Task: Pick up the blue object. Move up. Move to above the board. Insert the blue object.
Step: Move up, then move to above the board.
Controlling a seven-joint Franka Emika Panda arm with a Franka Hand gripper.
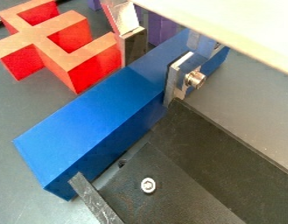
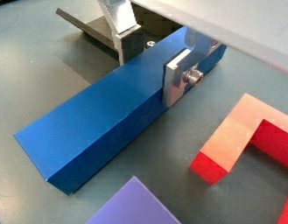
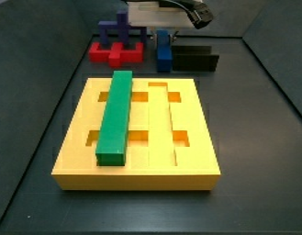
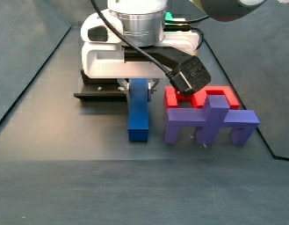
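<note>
The blue object (image 1: pixel 94 122) is a long dark-blue bar lying on the dark floor, one end by the black holder; it also shows in a wrist view (image 2: pixel 105 118) and in both side views (image 3: pixel 163 55) (image 4: pixel 137 112). My gripper (image 1: pixel 156 48) straddles the bar's far end and is closed. One finger (image 1: pixel 181 77) lies against the bar's side. The other finger (image 2: pixel 116 31) lies against the opposite side. The gripper shows over the bar in both side views (image 3: pixel 163 39) (image 4: pixel 137 84). The yellow board (image 3: pixel 196 158) lies nearer the front, away from the gripper.
A green bar (image 3: pixel 117 115) sits in one groove of the board. A red base (image 1: pixel 59 44) (image 4: pixel 191 98) with a purple cross-shaped piece (image 4: pixel 211 123) (image 3: pixel 120 32) stands right beside the blue bar. The black holder (image 3: pixel 196 61) (image 2: pixel 99 31) is on its other side.
</note>
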